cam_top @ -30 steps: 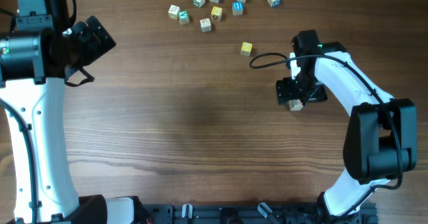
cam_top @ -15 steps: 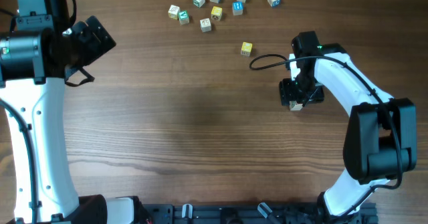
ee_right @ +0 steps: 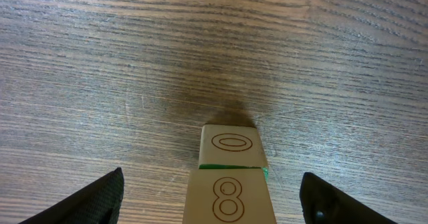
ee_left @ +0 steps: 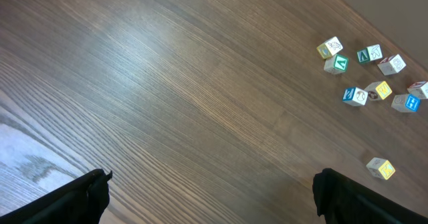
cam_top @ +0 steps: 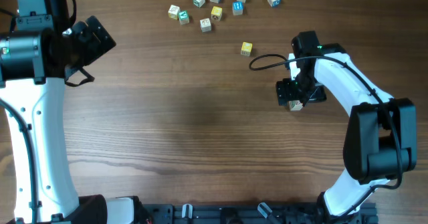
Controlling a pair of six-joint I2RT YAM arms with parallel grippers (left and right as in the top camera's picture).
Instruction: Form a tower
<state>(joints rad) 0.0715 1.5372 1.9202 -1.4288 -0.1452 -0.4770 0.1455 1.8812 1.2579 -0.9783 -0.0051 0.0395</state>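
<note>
The right gripper (ee_right: 210, 187) stands open around the tower (ee_right: 231, 197), with a gap on each side; the left gripper (ee_left: 210, 184) is wide open and empty.

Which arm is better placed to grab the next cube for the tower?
Right. The right claw stands open around the tower, and the single yellow cube lies close by. The left claw hangs far across the table.

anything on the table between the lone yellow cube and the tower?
Overhead view: only bare table between the yellow cube and the tower. The right arm's black cable loops above that stretch.
</note>
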